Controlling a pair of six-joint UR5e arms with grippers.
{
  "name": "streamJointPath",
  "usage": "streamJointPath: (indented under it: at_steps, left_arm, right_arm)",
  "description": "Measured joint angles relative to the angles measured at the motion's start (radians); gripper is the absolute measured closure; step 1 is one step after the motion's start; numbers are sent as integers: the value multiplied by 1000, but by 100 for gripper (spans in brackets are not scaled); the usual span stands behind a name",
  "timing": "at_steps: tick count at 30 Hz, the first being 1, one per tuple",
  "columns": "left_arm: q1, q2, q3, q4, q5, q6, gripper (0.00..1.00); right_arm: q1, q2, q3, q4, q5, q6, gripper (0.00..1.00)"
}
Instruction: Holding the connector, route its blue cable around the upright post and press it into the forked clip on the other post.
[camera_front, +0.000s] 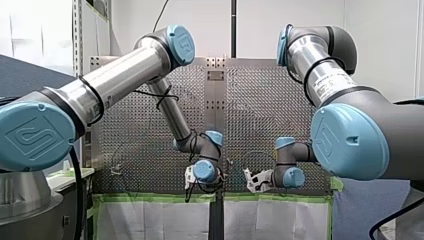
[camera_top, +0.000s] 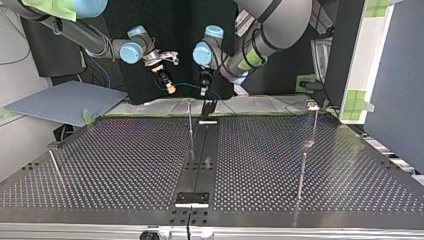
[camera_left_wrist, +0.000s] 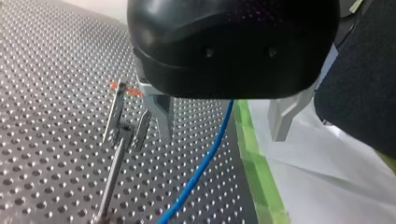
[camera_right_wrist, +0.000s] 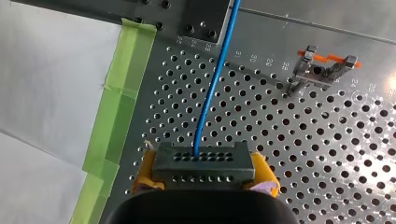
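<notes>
My right gripper (camera_right_wrist: 204, 176) is shut with its yellow pads (camera_right_wrist: 144, 173) on the black connector (camera_right_wrist: 204, 164). The blue cable (camera_right_wrist: 214, 84) leaves the connector and runs ahead over the perforated table. In the left wrist view the same cable (camera_left_wrist: 215, 140) hangs between the metal fingers (camera_left_wrist: 159, 112) of my left gripper (camera_left_wrist: 222, 122), which stands open and does not clamp it. A forked clip with orange tabs (camera_left_wrist: 122, 89) tops a thin post beside those fingers; the clip (camera_right_wrist: 322, 69) also shows ahead of the connector. In the top view both grippers (camera_top: 169, 86) (camera_top: 204, 84) hover above the table's far edge.
Thin upright posts stand on the table in the top view: one near the middle (camera_top: 190, 125), two at its right (camera_top: 315, 125) (camera_top: 301, 172), one at its left (camera_top: 55, 167). Green tape (camera_right_wrist: 119, 98) lines the table edge over white sheeting. A black strip (camera_top: 202, 155) runs down the centre.
</notes>
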Motion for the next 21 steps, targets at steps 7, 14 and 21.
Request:
streamJointPath:
  at_steps: [7,14,21]
  left_arm:
    - [13,-1,10,-19,-7,12,0]
    - [14,-1,10,-15,-37,50,26]
    - [16,-1,10,-3,-44,73,64]
  right_arm:
    - [-5,0,0,-2,0,0,100]
    - [-7,0,0,-3,0,0,100]
    - [-8,0,0,-2,0,0,100]
